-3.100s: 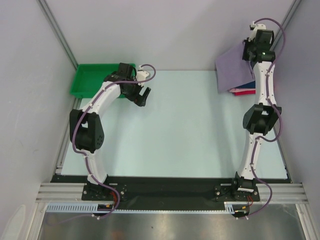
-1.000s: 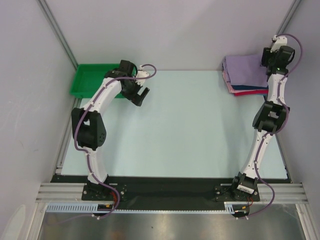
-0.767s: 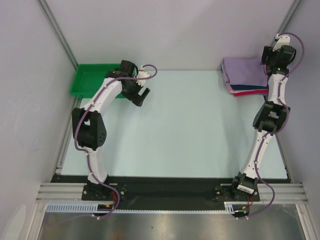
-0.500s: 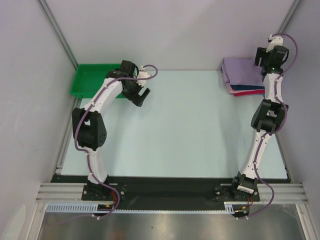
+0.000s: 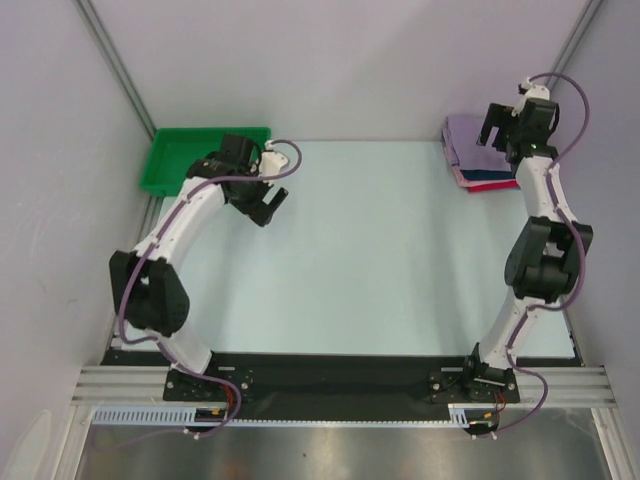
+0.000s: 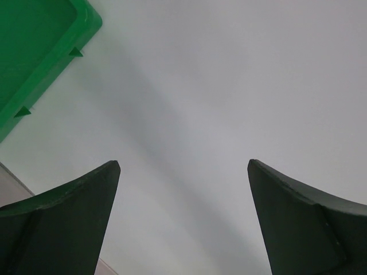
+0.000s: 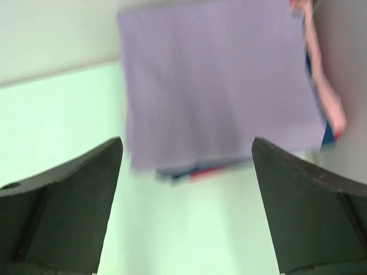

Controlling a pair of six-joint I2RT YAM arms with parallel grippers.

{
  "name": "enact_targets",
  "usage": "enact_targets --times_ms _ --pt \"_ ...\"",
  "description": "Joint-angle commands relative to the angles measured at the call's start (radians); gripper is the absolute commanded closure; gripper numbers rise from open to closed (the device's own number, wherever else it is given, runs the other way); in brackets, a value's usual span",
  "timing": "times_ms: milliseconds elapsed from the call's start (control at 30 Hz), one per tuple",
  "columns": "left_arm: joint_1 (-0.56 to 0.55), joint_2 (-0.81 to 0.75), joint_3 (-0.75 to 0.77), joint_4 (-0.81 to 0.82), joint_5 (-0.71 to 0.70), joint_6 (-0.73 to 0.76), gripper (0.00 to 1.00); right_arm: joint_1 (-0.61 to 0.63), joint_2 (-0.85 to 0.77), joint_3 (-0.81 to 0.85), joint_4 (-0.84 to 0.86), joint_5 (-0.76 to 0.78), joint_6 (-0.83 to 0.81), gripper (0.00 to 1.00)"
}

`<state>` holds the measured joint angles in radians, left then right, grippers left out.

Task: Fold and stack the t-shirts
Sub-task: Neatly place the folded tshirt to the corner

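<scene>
The right gripper (image 5: 492, 128) is hovering above the far right corner of the pale flat table (image 5: 380, 260), directly over the stacked t-shirts. Its two dark fingers are standing wide apart in the right wrist view, with nothing between them. The pale lavender folded cloth t-shirt (image 7: 218, 86) is lying flat on top of the stack. The navy blue cloth t-shirt (image 7: 327, 135) is showing only as a thin edge beneath it. The pink-red cloth t-shirt (image 7: 328, 98) is protruding along the right side, next to the grey enclosure wall (image 7: 344, 46). From above, the right arm is partly covering the stack.

The left gripper (image 5: 267, 206) is hanging over bare table, well apart from the stack, with its fingers also spread and holding nothing. The green rectangular plastic tray (image 5: 185, 165) is sitting at the far left corner, just beside this gripper; one of its corners is showing in the left wrist view. Its interior is only partly visible.
</scene>
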<state>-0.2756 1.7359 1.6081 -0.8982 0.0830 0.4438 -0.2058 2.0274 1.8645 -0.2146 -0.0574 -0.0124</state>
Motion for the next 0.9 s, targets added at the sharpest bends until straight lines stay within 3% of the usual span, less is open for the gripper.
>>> enact_targets --times_ms 0,433,667,867 --pt "0.019 -0.172 -0.126 0.045 0.000 -0.030 0.00 0.023 -0.208 -0.201 0.037 -0.016 0.110 0.00" --pt "0.042 -0.504 -0.574 0.205 0.001 -0.085 0.00 0.121 -0.820 -0.876 -0.060 -0.042 0.365 0.00" --pt "0.044 -0.605 -0.720 0.315 0.000 -0.094 0.00 0.126 -0.966 -0.990 -0.155 -0.090 0.388 0.00" --pt "0.044 -0.638 -0.777 0.354 0.021 -0.106 0.00 0.126 -1.061 -1.083 -0.115 -0.145 0.445 0.00"
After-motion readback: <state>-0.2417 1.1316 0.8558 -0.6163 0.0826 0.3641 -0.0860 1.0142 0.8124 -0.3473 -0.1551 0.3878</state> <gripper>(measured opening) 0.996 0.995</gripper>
